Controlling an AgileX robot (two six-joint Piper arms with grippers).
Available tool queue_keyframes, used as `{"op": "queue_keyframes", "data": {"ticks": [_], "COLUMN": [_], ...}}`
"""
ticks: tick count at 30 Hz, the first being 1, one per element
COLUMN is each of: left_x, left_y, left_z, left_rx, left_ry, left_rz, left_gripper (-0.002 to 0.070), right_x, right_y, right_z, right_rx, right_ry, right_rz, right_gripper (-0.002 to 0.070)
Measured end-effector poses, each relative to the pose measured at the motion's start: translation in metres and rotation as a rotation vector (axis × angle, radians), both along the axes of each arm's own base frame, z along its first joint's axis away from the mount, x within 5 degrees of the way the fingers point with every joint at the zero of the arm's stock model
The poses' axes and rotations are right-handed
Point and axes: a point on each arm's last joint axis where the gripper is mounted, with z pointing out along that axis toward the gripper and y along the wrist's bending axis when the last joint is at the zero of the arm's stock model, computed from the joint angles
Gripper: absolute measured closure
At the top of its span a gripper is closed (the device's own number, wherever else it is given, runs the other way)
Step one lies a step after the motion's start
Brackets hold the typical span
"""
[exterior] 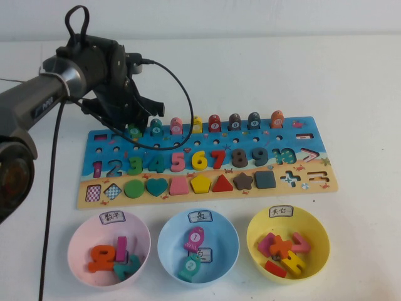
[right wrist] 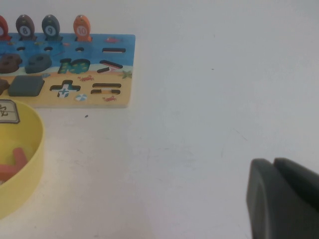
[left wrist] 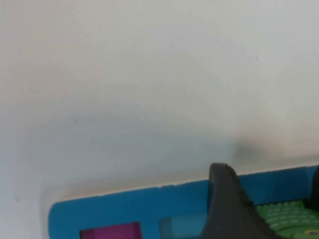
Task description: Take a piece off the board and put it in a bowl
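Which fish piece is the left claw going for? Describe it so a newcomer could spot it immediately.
Find the board behind the three bowls; fish stand along its far edge. The piece is the leftmost fish, at the left claw. It is mid-green, unlike the darker teal fish beside it. The right claw sits over bare table.

The green piece is largely covered by the left gripper; the right gripper is cut off by the frame's edge, its opening unseen.

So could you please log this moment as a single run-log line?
left gripper: at board far-left fish row, around green fish piece | right gripper: shut, parked over table | blue bowl: two fish inside
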Motion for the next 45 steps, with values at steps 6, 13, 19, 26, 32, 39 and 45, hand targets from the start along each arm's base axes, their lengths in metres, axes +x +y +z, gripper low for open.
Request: {"op": "queue_keyframes", "data": {"ticks": [6,13,19,26,32,39,45], "left_x": [0.000,0.000,-0.001,-0.001,-0.005,-0.009,-0.027], "left_y": [-0.002,-0.002,-0.002,-0.003,-0.002,0.000,0.006], "left_z": [-0.002,-0.002,-0.003,-0.002,0.012,0.022,0.053], "left_rx": [-0.020,-0.023,-0.027,-0.037,-0.046,-0.034,0.033], "left_ry": [0.012,0.012,0.016,0.021,0.014,0.023,0.068], "left_rz": [0.006,0.007,0.009,0.012,0.014,-0.003,-0.094], "left_gripper": [0.0371,0.0387,0.0463,0.0479,0.0490,0.0494,0.0494], "right_x": [0.000,0.000,0.000,0.000,0.000,0.000,0.000], "right_y": [0.000,0.000,0.000,0.000,0.000,0.000,0.000], "right_z": [0.000,0.000,0.000,0.000,0.000,0.000,0.000], "right_rx": [0.000,0.000,0.000,0.002,0.002,0.002,0.002], "right_ry": [0.000,0.000,0.000,0.000,0.000,0.000,0.000], "right_rz": [0.000,0.000,0.000,0.000,0.000,0.000,0.000], "right_gripper": [0.0694,0.0694,0.0694,0.0694,0.0694,0.0694,0.0694]}}
